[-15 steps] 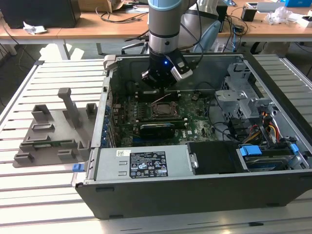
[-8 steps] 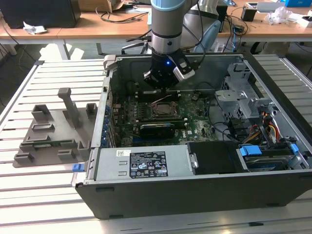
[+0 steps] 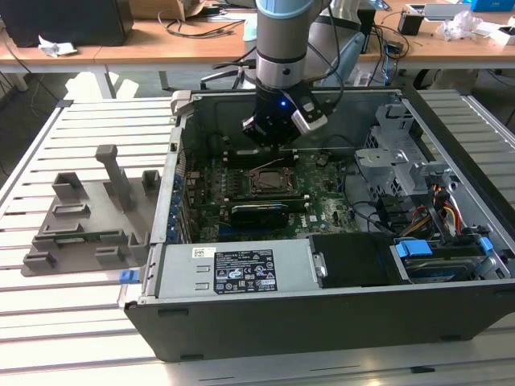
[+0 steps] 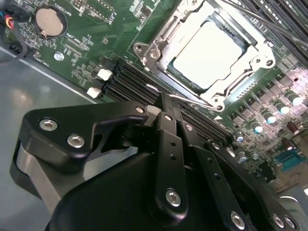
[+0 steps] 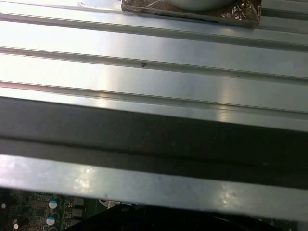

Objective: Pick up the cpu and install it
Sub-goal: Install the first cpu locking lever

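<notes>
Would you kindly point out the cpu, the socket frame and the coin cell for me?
cpu [image 4: 210, 54], second wrist view, middle of its silver top.
socket frame [image 4: 153, 54], second wrist view, metal side bar.
coin cell [image 4: 50, 19], second wrist view, its round face.

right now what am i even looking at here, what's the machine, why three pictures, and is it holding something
The machine is a robot arm with a gripper on its end, reaching down into an open computer case that lies on a slatted metal table.

The exterior view comes from a camera off the arm and takes in the whole scene. The other two come from cameras riding near the arm's wrist.

In the second wrist view the gripper's black body is in front, and beyond it lies the green circuit board. The cpu, a flat silver square, already sits in its metal-framed socket.

Beside the case, on the exterior view's left, lies a grey plastic tray.

I can't tell whether the gripper holds anything.
</notes>
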You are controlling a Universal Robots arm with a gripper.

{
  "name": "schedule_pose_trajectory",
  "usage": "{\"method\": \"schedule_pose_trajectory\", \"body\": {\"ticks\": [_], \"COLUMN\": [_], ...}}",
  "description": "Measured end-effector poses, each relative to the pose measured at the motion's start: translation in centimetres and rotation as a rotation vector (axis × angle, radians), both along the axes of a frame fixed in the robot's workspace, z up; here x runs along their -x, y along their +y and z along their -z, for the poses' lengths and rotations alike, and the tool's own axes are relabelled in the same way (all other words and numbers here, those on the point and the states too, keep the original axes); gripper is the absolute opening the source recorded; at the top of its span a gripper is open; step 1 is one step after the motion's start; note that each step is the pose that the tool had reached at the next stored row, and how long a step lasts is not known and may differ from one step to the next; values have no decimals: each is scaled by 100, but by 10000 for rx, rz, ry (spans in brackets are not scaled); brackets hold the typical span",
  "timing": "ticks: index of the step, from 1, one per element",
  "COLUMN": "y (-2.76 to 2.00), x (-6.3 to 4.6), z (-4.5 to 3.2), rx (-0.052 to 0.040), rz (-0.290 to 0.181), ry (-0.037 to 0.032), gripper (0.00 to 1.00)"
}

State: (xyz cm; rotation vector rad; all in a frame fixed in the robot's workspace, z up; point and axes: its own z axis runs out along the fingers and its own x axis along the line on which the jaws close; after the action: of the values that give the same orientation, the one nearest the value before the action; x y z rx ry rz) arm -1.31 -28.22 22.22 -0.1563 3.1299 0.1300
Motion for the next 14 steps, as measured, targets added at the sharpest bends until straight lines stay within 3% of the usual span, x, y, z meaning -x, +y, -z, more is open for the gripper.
{"method": "schedule_pose_trajectory", "body": {"ticks": [14], "y": [-8], "x": [-110], "z": [91], "rx": [-1], "rz": [3], "ry": [104], "gripper": [11]}}
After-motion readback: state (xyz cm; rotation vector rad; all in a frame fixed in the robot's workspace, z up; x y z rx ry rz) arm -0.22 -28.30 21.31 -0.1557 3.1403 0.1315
